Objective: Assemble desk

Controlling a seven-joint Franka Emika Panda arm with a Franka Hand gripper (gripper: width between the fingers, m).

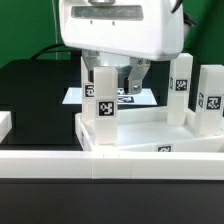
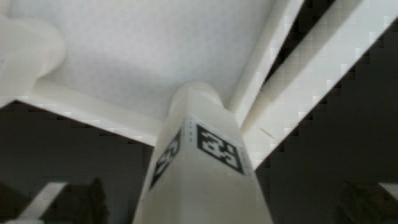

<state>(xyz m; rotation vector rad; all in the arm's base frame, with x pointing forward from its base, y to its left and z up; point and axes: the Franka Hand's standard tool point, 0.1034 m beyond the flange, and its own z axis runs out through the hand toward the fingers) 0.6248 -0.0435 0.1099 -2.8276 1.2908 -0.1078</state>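
Desk tabletop with upright legs, one leg between the tool's open fingers.

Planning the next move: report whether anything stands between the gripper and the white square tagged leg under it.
Nothing visible does. The gripper hangs directly over the white square plastic leg, which stands upright at the white rimmed tabletop's corner. Two of the other legs stand towards the exterior view's right.

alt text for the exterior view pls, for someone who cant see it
A white robot gripper reaches down over an upright white tagged desk leg standing at the corner of the white rimmed tabletop. Two more tagged legs stand upright toward the exterior view's right. Behind, a flat marker board lies on the black table.
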